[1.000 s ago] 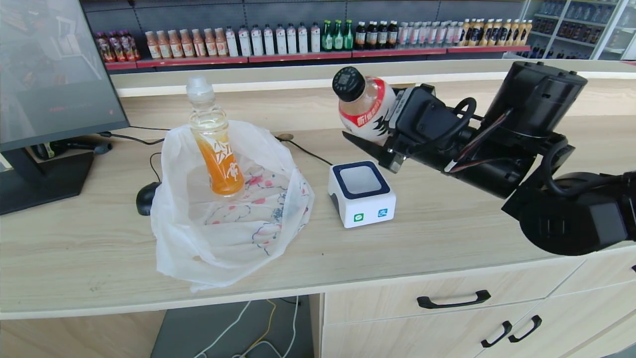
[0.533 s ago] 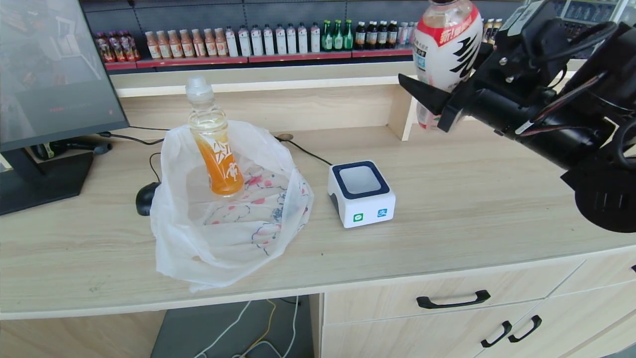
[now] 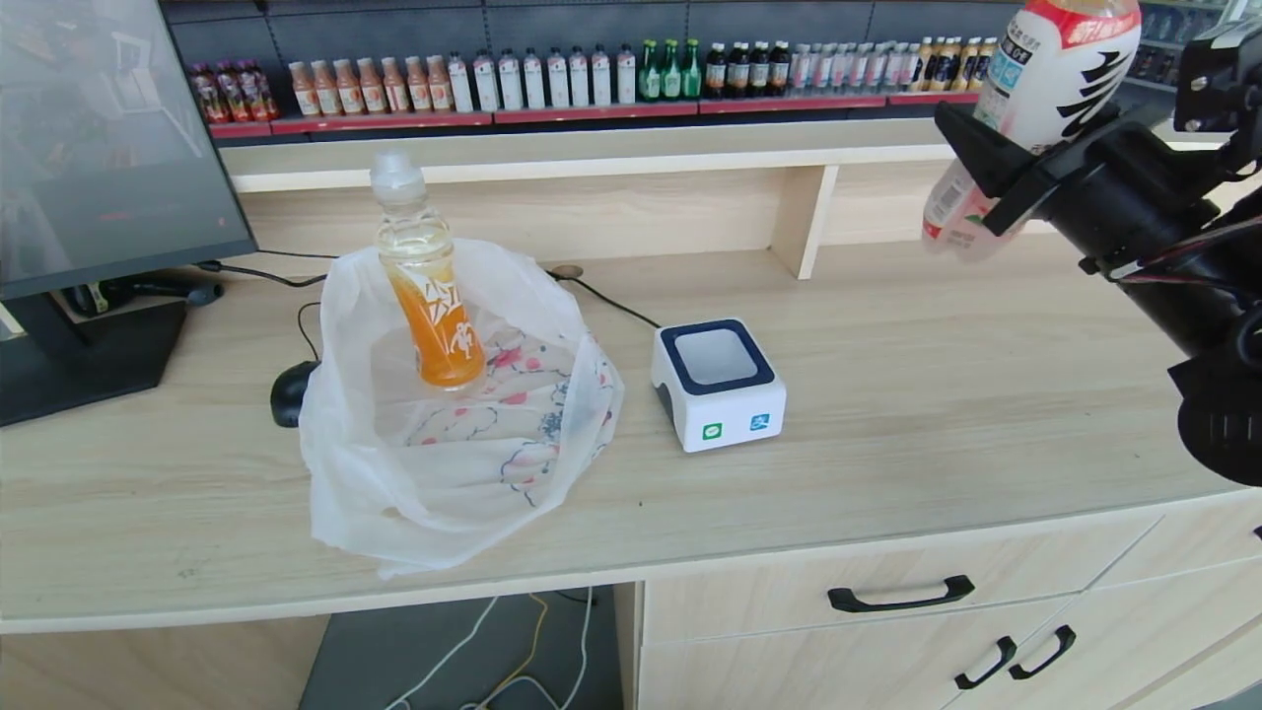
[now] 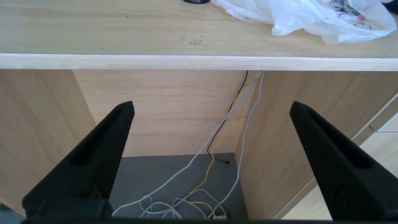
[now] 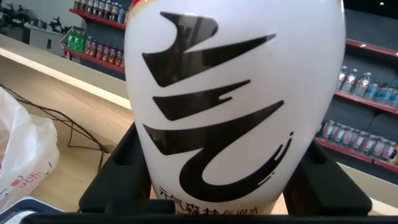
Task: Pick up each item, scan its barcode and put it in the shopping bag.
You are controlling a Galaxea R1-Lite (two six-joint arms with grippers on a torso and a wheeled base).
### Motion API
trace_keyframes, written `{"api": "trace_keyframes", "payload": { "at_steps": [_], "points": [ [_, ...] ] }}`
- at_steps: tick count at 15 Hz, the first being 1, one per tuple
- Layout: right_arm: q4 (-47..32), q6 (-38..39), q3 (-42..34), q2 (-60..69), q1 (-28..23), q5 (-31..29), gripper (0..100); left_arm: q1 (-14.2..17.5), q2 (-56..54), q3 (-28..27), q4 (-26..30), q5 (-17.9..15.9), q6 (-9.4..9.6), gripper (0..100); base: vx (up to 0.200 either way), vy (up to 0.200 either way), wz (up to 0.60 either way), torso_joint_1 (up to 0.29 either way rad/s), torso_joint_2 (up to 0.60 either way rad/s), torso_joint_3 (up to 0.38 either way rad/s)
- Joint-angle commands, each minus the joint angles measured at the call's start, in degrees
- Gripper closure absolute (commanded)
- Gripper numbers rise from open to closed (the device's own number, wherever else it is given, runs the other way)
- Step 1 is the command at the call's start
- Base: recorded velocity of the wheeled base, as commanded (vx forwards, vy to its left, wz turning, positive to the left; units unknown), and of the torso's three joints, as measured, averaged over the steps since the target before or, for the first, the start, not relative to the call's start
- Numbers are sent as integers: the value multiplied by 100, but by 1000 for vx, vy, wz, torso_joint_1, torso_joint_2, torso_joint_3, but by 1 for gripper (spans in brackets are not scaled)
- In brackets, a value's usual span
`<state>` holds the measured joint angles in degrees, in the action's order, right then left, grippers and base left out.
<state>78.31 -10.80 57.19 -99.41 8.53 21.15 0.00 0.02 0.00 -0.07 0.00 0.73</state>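
Right gripper (image 3: 989, 156) holds bottle (image 3: 1047, 77) near-upright, base down.

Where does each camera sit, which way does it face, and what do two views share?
Head view: on the head, facing forward and down at the pale wood counter, white plastic shopping bag and white cube scanner; right arm shows.
Left wrist view: above counter height, facing the counter's front edge and loose cables; its black jaws stand wide apart.
Right wrist view: faces the white black-striped bottle, clamped between its jaws.
Shared: head and left wrist views both show the bag and counter.
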Motion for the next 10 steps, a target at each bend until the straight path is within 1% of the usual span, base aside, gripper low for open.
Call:
{"api": "trace_keyframes", "payload": {
  "at_steps": [1,5,7,10],
  "points": [
    [176,210,-305,-25,-221,-181,100,0,-2,0,-1,0,-3,0,0,0,0,0,0,0],
    [835,562,-946,-43,-221,-832,100,9,-2,0,-1,0,-29,0,0,0,0,0,0,0],
    [1002,605,-1113,-43,-194,-858,100,0,-2,0,-10,9,-56,0,0,0,0,0,0,0],
    [1142,570,-1491,10,-159,-858,100,0,-2,0,-10,0,-38,0,0,0,0,0,0,0]
  ]
}}
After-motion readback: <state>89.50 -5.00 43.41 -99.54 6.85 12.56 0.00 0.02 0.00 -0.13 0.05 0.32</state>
